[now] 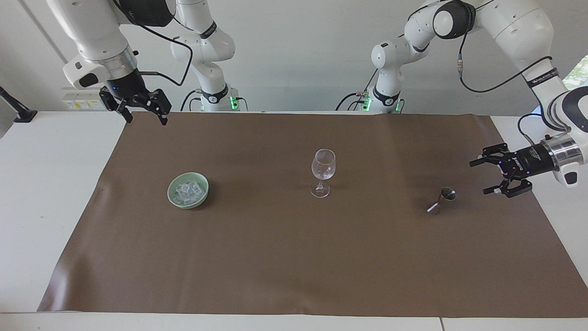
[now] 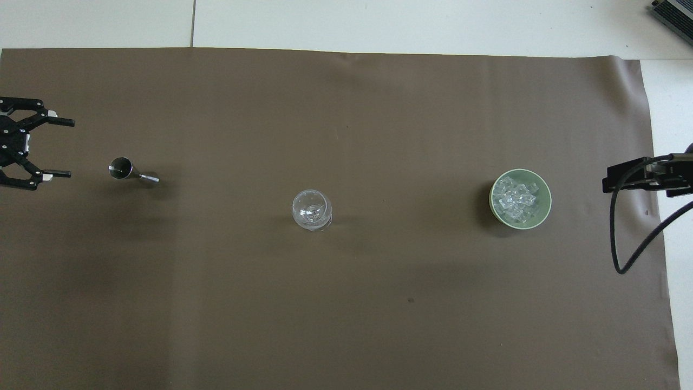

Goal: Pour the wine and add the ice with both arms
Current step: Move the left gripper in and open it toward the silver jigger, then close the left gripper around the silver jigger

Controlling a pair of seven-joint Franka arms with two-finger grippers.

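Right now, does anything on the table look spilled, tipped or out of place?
Nothing stands out. The glass and jigger stand upright on the brown mat, and the ice is all in the green bowl. No spills show.

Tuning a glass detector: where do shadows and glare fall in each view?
Facing view: wine glass shows pale rim highlights and a faint shadow on the brown mat. Overhead view: bright glint inside the metal jigger; the green bowl casts a dark crescent toward the glass.

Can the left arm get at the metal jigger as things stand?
Probably yes. The left gripper is open and turned sideways toward the jigger, apart from it, with only bare brown mat between them.
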